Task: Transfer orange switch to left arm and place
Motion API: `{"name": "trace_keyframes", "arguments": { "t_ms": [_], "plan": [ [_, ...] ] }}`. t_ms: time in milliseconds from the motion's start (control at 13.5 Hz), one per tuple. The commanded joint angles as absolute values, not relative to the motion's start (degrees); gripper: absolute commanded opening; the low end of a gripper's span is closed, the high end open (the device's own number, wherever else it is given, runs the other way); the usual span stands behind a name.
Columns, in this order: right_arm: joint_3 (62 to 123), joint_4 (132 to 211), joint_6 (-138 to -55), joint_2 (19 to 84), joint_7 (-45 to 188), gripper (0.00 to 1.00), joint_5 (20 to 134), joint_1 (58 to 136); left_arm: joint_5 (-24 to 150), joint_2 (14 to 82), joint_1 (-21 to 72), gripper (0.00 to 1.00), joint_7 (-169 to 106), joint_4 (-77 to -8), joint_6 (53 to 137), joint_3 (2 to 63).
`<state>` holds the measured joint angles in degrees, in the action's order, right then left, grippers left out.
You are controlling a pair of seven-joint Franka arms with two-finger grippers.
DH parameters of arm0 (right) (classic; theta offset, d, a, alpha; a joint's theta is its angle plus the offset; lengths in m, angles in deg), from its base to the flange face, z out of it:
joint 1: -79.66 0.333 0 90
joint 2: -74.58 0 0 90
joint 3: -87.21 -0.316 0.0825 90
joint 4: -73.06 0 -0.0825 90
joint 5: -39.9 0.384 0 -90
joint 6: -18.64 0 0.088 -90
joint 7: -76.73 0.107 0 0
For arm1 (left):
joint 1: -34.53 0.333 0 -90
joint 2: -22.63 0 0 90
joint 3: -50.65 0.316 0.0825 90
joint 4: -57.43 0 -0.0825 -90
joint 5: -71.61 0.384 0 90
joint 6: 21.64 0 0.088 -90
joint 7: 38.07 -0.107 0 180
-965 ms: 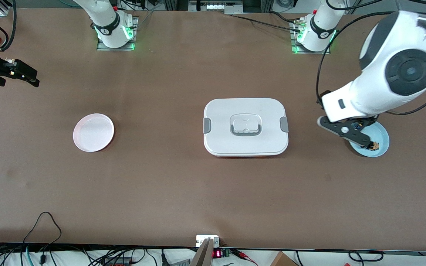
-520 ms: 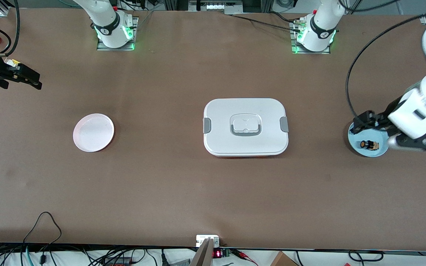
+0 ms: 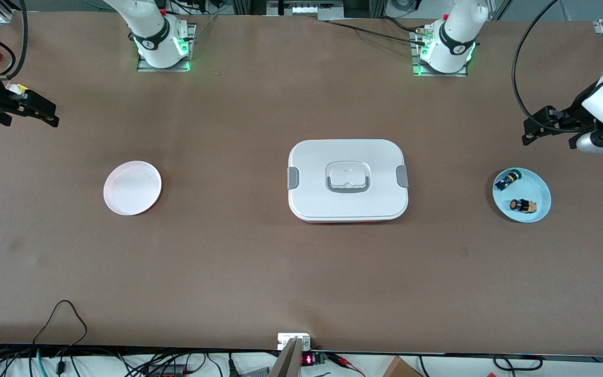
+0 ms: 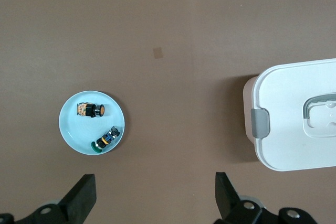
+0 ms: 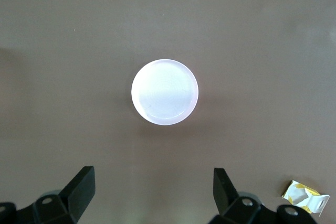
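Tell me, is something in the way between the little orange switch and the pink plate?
Yes. The big white plastic box sits on the table between the tiny orange switch, on its light-blue round plate, and the pink round plate.

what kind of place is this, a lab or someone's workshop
Most likely a robotics lab bench. Two white robot arms are bolted on metal base plates along one edge of a wide brown table, loose cables and small electronics line the edge nearest the front camera, and the props, like the white lidded plastic box, look staged.
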<state>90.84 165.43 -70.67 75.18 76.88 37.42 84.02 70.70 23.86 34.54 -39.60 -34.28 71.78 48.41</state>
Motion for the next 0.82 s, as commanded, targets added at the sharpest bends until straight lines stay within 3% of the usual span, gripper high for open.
{"name": "trace_keyframes", "arguments": {
  "t_ms": [0,742],
  "plan": [
    [90.3,163.5,-70.0,74.9,76.3,1.0,38.1,84.8,69.7,23.4,35.8,1.0,-41.8,-34.9,71.3,48.5],
    [90.5,161.1,-70.1,73.9,76.5,1.0,38.4,87.7,73.0,23.9,36.7,1.0,-41.0,-34.8,70.0,47.5]
  ]
}}
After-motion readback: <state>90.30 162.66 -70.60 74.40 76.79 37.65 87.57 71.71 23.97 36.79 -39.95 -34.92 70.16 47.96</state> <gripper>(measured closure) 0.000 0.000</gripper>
